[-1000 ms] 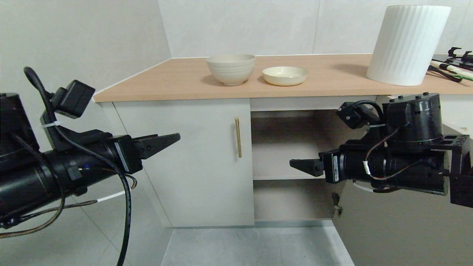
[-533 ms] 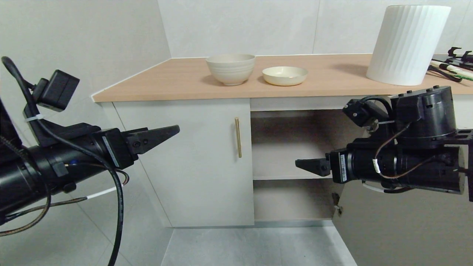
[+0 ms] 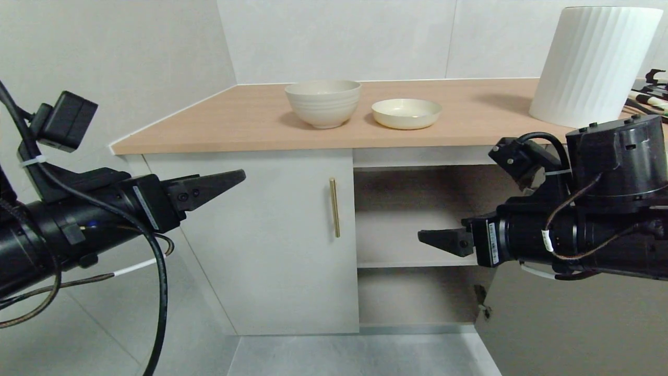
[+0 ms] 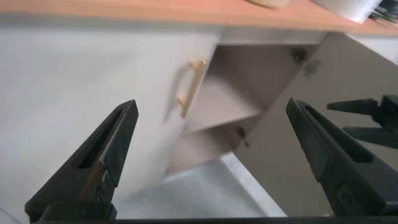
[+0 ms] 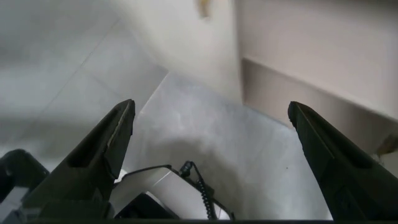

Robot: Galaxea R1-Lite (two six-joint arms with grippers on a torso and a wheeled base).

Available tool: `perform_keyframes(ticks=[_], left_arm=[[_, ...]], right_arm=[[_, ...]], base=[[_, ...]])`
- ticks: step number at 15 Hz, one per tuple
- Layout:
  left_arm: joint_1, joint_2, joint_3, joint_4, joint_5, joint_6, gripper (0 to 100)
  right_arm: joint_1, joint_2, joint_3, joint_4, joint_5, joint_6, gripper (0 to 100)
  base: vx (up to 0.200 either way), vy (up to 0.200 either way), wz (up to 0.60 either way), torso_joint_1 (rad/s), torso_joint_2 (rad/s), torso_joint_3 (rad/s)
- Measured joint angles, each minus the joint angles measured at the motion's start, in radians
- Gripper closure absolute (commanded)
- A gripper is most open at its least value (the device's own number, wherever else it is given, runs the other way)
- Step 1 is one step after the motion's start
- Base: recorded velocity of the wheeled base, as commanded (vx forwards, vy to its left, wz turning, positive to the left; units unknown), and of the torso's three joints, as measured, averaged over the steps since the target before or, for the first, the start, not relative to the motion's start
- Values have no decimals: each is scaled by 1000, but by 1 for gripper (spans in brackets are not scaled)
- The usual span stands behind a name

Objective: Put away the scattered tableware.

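- Both pieces to stow are up on the counter (image 3: 245,125). The bowl (image 3: 323,103) is upright, and the plate (image 3: 406,113) is just beside it on the robot's right, not touching.
- Cupboard (image 3: 250,292) under the counter: the right door (image 3: 563,334) is swung out, so the shelf (image 3: 402,237) and the bay below it are exposed. I read that as the drop-off spot, opened ahead of the pick.
- The left door (image 3: 261,240) is shut, with its handle (image 3: 333,207) right at the edge of the opening. It probably isn't needed, since one bay should take two pieces.
- Left gripper (image 3: 235,176): fingers spread wide, carrying nothing. It's held level in front of the shut door, below counter height.
- Right gripper (image 3: 425,237): fingers also spread wide, carrying nothing. It's in front of the open bay at about shelf height, pointing toward the robot's left.
- My read is that both arms are moving low and level, ready to go either up to the dishes or into the bay. No grasp has started and nothing is stowed yet.
- Next move, as I see it: one arm has to rise over the counter edge to reach the bowl or plate.
- The bowl has a tall wall, so a rim pinch looks easy. The plate is shallow with a low rim, so less to bite on, and it may slide on the wood.
- A white ribbed tub (image 3: 595,65) sits on the counter well to the right of the dishes. It's the thing to watch if the right arm swings up.
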Motion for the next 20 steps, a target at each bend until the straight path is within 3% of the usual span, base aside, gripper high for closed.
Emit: perform_keyframes(ticks=[3,15,20], left_arm=[[1,1,0,0,0,0,0],[1,-5,5,0,-3,-1,0],[-3,10,9,1,-8,-1,0]], right_arm=[[2,-7,3,0,1,0,0],[2,-48,69,-18,16,-59,0],[0,-49,74,-31,12,-58,0]], base=[[200,0,0,2,4,-2],[0,0,0,0,0,0],[0,0,0,78,-245,-241]])
